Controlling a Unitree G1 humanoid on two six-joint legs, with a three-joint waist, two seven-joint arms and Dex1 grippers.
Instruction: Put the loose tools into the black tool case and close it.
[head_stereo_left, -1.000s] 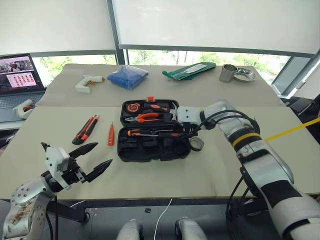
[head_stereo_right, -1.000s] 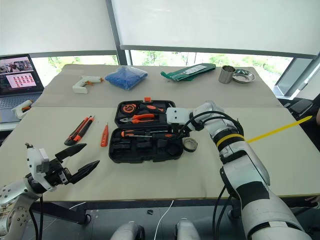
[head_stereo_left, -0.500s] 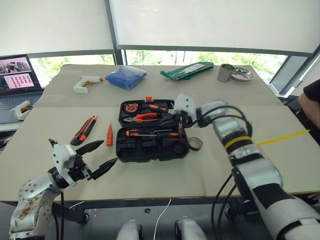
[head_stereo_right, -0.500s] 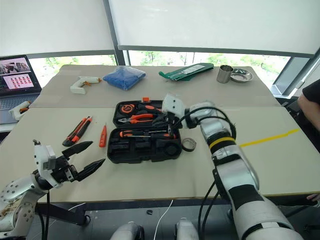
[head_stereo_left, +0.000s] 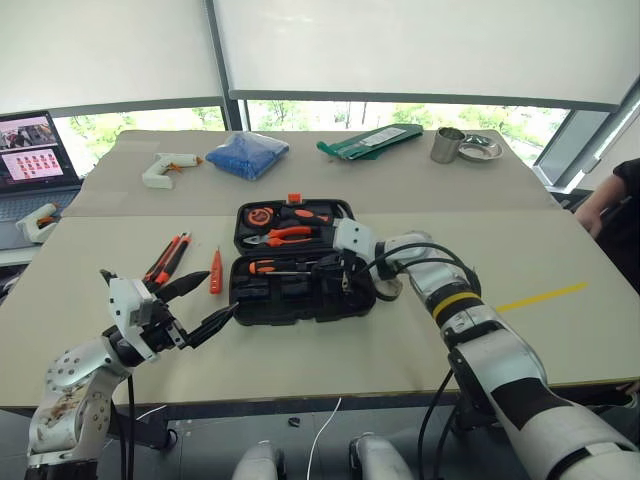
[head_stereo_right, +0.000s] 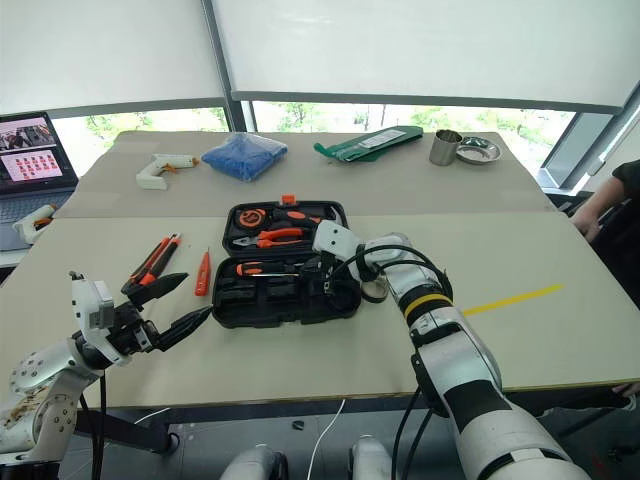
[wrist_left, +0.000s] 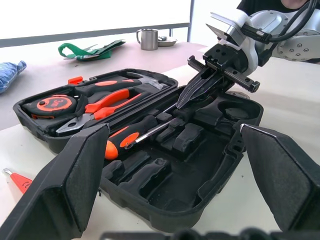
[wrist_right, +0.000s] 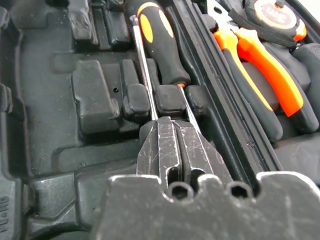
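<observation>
- The counter (head_stereo_left: 420, 340) carries the black tool case (head_stereo_left: 300, 295), which lies open near its middle.
- The right claw (wrist_left: 192, 92) is inside the case over the moulded slots, its fingers pressed together and holding nothing, just beside a screwdriver (wrist_right: 160, 45).
- The left claw (head_stereo_left: 195, 305) hovers left of the case, spread wide and empty.
- The utility knife (head_stereo_left: 168, 258) and the tester screwdriver (head_stereo_left: 216, 271) lie left of the case.

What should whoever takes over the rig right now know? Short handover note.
Right gripper: shut, empty, tip over the shafts of two orange-and-black screwdrivers already slotted in the open black plastic tool case.
Left gripper: open, empty, hovering left of the case.
Left to do: orange-and-black utility knife and slim orange tester screwdriver lie on the table; black tape roll by the case's right edge. Then close the case.
</observation>
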